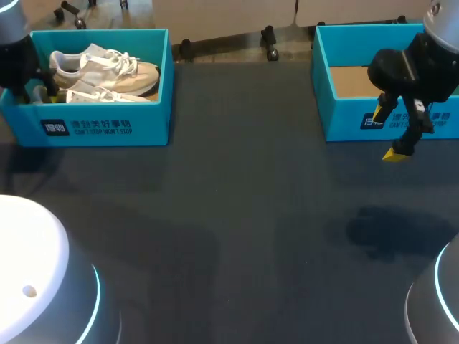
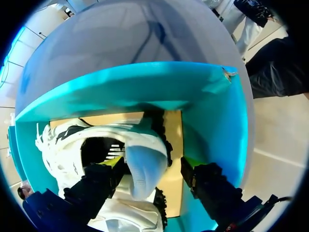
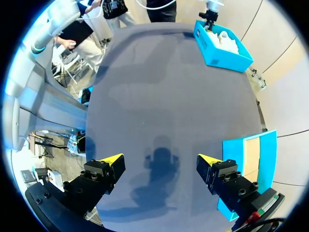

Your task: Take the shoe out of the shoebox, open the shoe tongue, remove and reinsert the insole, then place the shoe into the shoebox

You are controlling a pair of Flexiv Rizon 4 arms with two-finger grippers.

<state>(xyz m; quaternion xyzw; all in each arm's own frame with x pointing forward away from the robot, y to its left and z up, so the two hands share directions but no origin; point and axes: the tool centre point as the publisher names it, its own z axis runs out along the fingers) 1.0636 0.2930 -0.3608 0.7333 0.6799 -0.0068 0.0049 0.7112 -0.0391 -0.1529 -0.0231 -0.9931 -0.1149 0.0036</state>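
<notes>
Two shoes (image 1: 100, 72) lie in the shoebox (image 1: 154, 93) at upper left, your left gripper (image 2: 152, 164) straddling one heel (image 2: 144, 180) with fingers spread. Your right gripper (image 1: 387, 134) hangs, fingers apart, at upper right before the second shoebox (image 1: 344, 118).

Second shoe (image 2: 133, 220) largely hidden beneath the fingers of the left end effector (image 2: 153, 163).

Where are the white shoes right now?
In the head view the white shoes lie inside the blue shoebox at the far left, on the robot's left side, with the left gripper at one shoe's heel.
</notes>
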